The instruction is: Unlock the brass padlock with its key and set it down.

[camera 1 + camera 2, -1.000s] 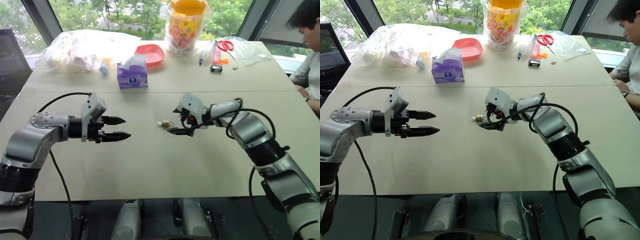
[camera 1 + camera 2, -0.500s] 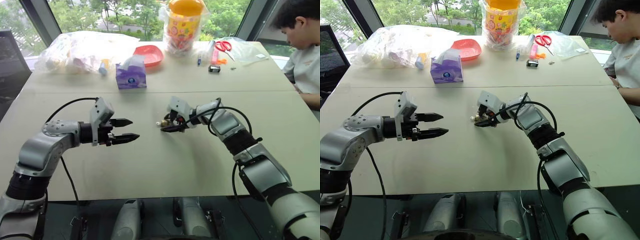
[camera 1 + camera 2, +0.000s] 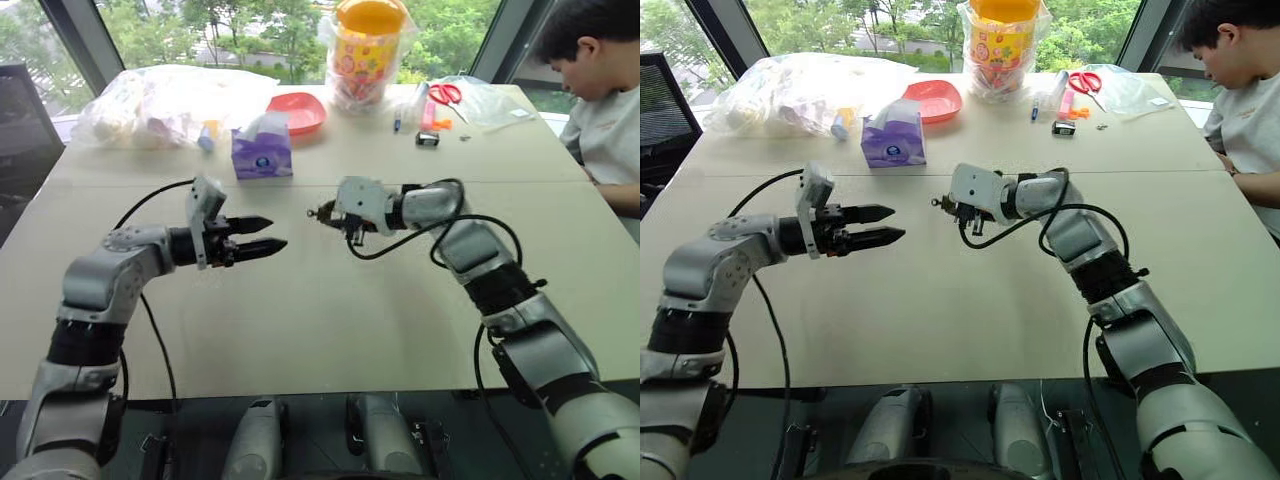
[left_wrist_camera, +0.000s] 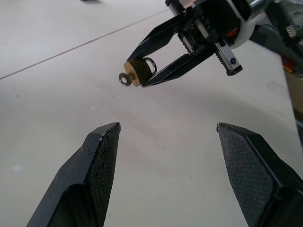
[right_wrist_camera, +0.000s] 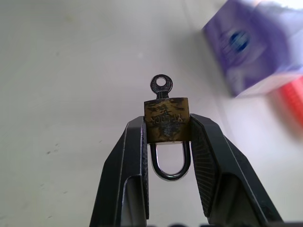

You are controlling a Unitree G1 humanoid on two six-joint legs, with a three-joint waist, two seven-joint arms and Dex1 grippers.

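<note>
My right gripper is shut on the brass padlock, which it holds by the sides of its body above the middle of the table. The silvery shackle loops back between the fingers. The key sticks out of the body's far end. In the left wrist view the padlock and key hang ahead of my left gripper, which is open and empty. In the head view the left gripper points at the right gripper across a short gap.
At the back of the table stand a purple tissue box, a red dish, clear plastic bags and a bagged yellow jar. Red scissors and a black clip lie back right. A person sits at the right edge.
My right gripper has shut on the padlock, lifted it off the table and rolled. The left gripper has moved right, toward it.
</note>
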